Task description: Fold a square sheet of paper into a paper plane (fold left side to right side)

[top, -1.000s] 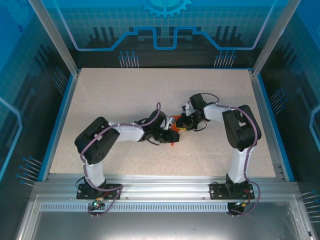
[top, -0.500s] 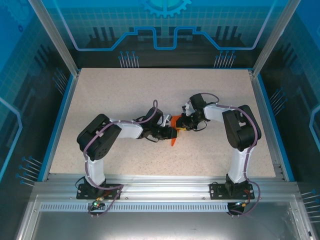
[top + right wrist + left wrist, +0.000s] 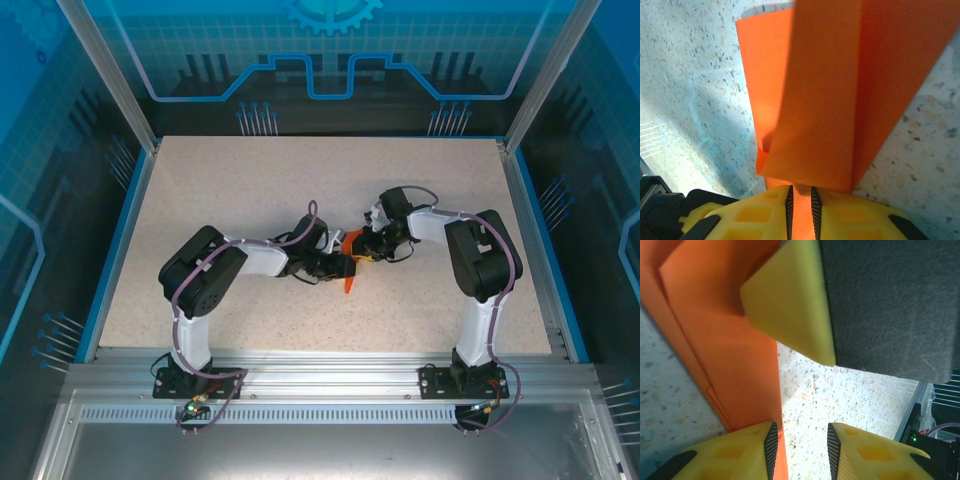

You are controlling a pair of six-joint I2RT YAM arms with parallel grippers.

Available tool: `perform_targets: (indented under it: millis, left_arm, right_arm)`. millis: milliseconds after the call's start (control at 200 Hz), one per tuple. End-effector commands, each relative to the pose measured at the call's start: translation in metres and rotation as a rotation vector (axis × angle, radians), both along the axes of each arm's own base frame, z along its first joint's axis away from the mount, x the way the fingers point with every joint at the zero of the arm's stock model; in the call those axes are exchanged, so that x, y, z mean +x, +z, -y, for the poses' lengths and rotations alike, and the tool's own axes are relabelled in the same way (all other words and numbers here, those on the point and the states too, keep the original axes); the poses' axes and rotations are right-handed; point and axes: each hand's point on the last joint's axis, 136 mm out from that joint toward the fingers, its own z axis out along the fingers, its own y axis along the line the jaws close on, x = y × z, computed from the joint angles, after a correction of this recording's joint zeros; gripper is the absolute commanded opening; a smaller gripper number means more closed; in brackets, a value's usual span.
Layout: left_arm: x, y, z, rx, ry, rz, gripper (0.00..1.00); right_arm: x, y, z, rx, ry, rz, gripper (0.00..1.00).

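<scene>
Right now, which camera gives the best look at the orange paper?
The right wrist view: the orange paper spreads wide, its folded layers plain, near part showing between the right pincer's parted fingers. The left wrist view catches one folded strip of it. The top view gives just a small orange sliver.

Orange-red paper [image 3: 830,75], apparently plain

Paper plane [image 3: 347,282] on table [image 3: 250,180] centre
</scene>
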Motion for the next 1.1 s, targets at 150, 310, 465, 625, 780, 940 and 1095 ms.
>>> perform_targets:
  millis: [150, 310, 465, 625, 780, 940, 1095]
  left_arm:
    - [-0.028, 0.002, 0.018, 0.008, -0.108, -0.006, 0.36]
    - [-0.030, -0.009, 0.015, 0.073, -0.114, -0.017, 0.36]
    - [-0.038, -0.020, 0.015, 0.162, -0.147, -0.019, 0.35]
    - [-0.049, -0.031, 0.018, 0.219, -0.187, -0.025, 0.35]
    - [-0.057, -0.041, 0.015, 0.262, -0.206, -0.034, 0.35]
    - [-0.064, -0.044, 0.011, 0.271, -0.202, -0.038, 0.33]
    - [-0.065, -0.047, 0.008, 0.280, -0.198, -0.044, 0.32]
  right_arm:
    - [-0.021, -0.031, 0.012, -0.078, -0.003, -0.105, 0.21]
    - [-0.021, -0.030, 0.011, -0.077, -0.003, -0.105, 0.20]
    - [-0.020, -0.027, 0.011, -0.073, -0.001, -0.101, 0.20]
    - [-0.020, -0.026, 0.010, -0.075, 0.000, -0.102, 0.20]
    - [-0.017, -0.023, 0.011, -0.074, 0.003, -0.094, 0.20]
    - [-0.010, -0.018, 0.013, -0.075, 0.006, -0.077, 0.20]
    - [0.002, -0.017, 0.020, -0.075, -0.018, -0.058, 0.19]
